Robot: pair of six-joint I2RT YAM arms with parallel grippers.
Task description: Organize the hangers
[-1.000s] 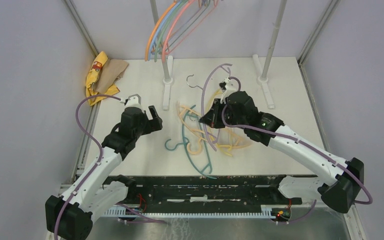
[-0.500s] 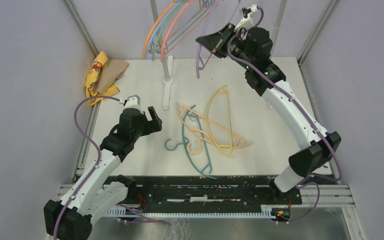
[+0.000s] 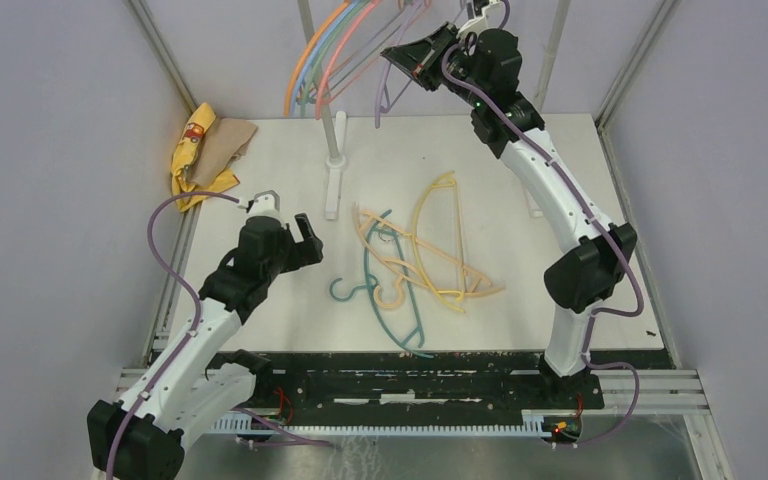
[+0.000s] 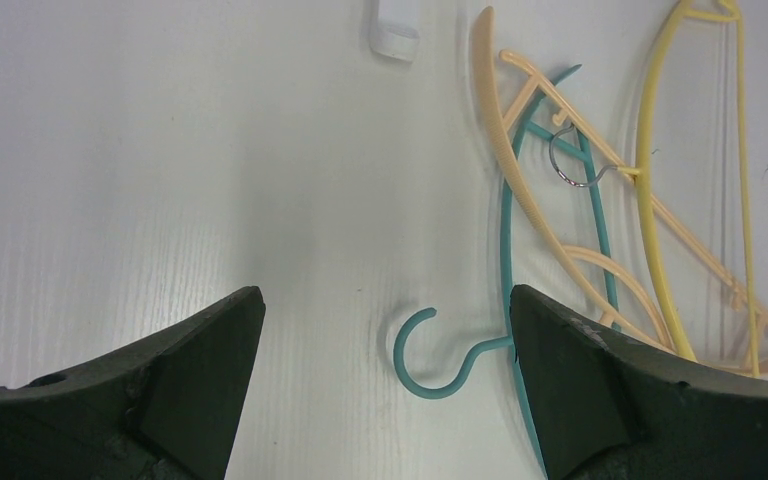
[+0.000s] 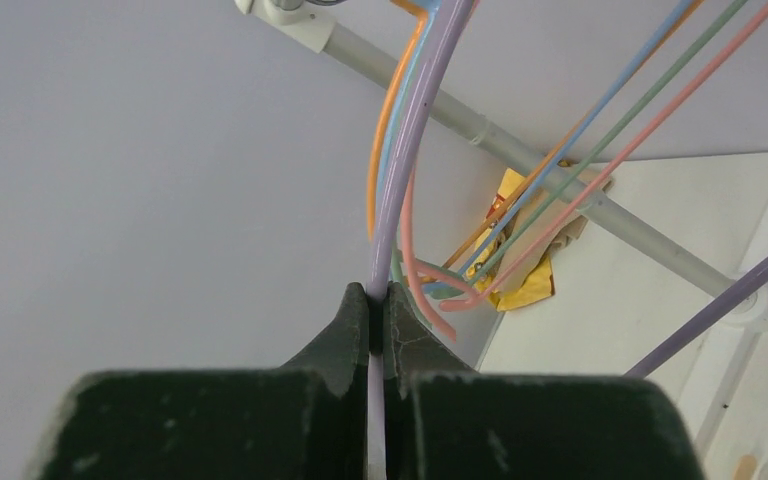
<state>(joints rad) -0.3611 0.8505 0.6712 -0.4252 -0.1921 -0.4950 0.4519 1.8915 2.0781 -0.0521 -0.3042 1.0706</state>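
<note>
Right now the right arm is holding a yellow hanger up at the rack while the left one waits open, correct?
Not quite: the right gripper holds a purple hanger, as the right wrist view shows. The yellow hanger lies on the table. The left gripper does wait open.

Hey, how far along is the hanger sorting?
Done: several hangers hang at the back. In hand: the right gripper is shut on a purple hanger, raised beside them. To do: teal, peach and yellow hangers lie on the table by the open left gripper.
</note>
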